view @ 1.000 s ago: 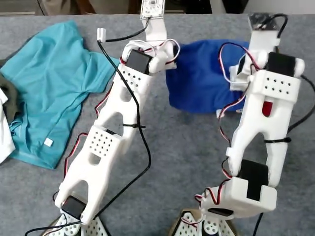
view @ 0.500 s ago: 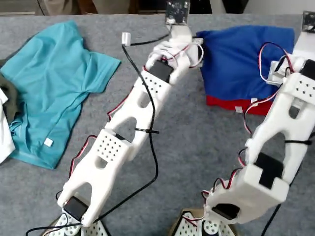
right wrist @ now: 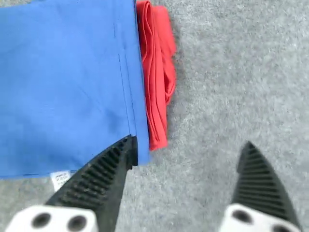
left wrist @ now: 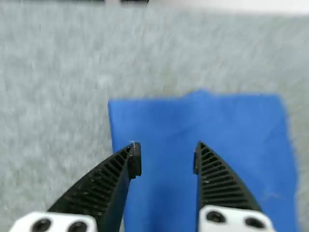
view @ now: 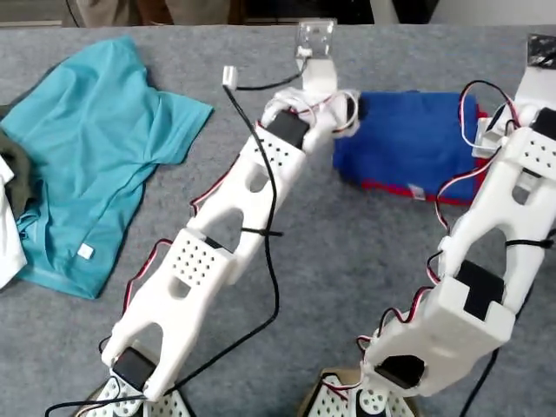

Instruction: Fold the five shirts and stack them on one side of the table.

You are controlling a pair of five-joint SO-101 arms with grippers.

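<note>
Blue shirt [view: 408,135] covers red shirt [right wrist: 155,72] save one edge; left hand [left wrist: 166,147] and right hand [right wrist: 189,143] both gape.

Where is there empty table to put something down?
Bare grey table lies between the two arms, on the near side of the blue shirt. A narrower patch sits between the teal shirt and the left arm. The left edge is crowded with the teal shirt and dark and white clothes.

Grey tabletop [view: 347,261], fuzzy felt-like surface
</note>
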